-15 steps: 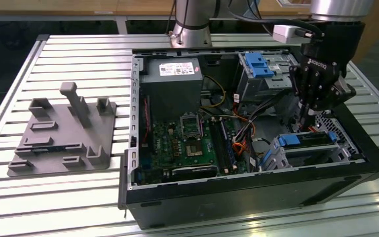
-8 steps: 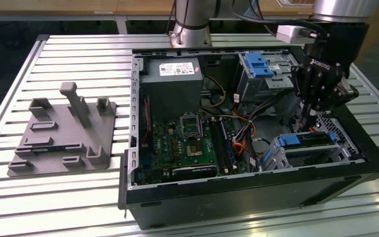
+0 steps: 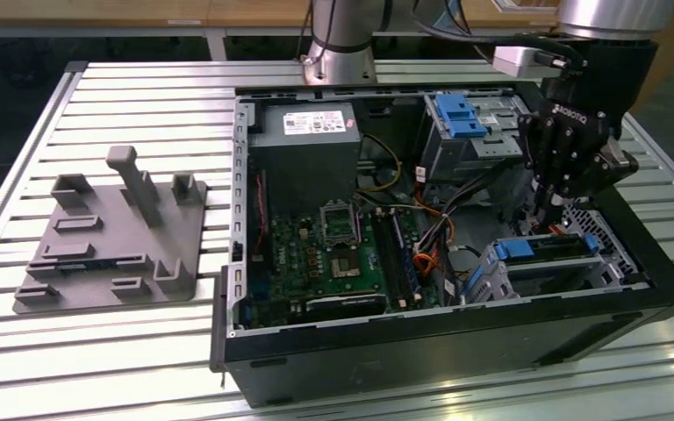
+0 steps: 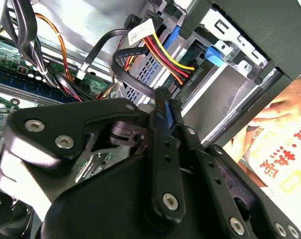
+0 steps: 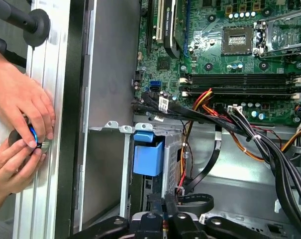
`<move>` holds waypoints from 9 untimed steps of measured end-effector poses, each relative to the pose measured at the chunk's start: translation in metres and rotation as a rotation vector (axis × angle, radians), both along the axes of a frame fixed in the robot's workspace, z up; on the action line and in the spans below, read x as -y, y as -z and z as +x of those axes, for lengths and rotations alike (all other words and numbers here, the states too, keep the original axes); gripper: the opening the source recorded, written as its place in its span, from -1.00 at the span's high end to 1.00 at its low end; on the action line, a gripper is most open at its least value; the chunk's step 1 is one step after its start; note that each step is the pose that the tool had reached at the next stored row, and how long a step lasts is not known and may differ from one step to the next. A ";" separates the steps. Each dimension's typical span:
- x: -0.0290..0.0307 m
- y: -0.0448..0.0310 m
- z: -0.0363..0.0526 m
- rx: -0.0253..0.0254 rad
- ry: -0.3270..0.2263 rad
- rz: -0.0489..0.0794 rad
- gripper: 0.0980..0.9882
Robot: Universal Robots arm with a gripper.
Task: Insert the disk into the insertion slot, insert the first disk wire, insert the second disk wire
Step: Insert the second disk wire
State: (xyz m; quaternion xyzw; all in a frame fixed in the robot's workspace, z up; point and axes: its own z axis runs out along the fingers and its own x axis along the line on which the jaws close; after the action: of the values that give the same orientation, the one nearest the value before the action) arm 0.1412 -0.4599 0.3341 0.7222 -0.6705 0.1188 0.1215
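Now my gripper hangs inside the computer case, just above the insertion slot. Fingers are pinched together on a thin black wire. Disk sits in that slot.

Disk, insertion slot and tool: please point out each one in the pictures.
disk (image 3: 554,248): exterior view, on its top face between the blue carrier ends.
insertion slot (image 3: 548,279): exterior view, on the cage's metal front wall.
tool (image 3: 560,197): exterior view, at its fingertips above the disk.
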 end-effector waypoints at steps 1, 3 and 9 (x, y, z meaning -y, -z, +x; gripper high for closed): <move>0.0000 -0.0005 0.0000 0.0000 0.000 0.000 0.88; 0.0000 -0.0022 0.0000 0.0000 0.000 0.000 0.74; 0.0000 -0.0073 0.0000 0.0000 0.000 0.012 0.74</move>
State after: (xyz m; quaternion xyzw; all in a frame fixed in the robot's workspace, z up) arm 0.1412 -0.4599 0.3414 0.7229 -0.6712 0.1148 0.1172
